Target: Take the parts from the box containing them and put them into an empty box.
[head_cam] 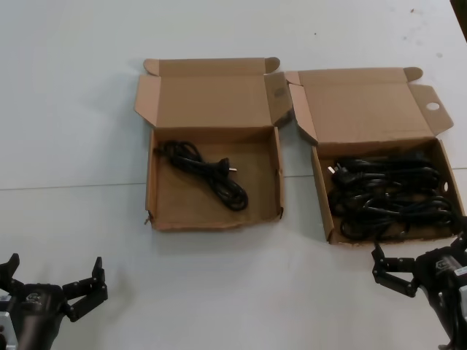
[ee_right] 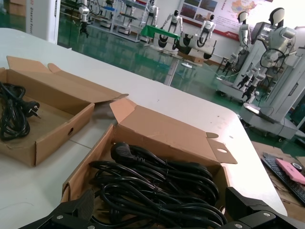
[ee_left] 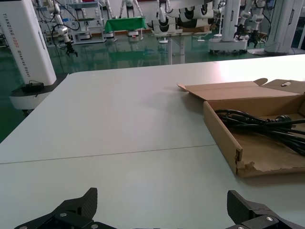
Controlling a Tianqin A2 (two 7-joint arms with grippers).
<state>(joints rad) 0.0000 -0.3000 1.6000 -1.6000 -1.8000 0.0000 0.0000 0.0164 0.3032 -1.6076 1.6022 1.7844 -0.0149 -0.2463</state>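
A box with a round hole in its lid flap (head_cam: 365, 102) stands at the right and holds several black coiled power cords (head_cam: 390, 197). The other box stands to its left and holds one cord (head_cam: 208, 171). My right gripper (head_cam: 419, 251) is open and empty, just before the near edge of the right box. The right wrist view shows that gripper (ee_right: 161, 198) in front of the pile of cords (ee_right: 157, 183) in the right box (ee_right: 157, 129). My left gripper (head_cam: 55, 266) is open and empty at the near left of the table.
The white table (head_cam: 73, 109) runs wide around both boxes. The left wrist view shows my left gripper (ee_left: 162, 198) over bare table, the ragged front corner of the left box, and its cord (ee_left: 257, 121). That box also shows in the right wrist view (ee_right: 52, 138).
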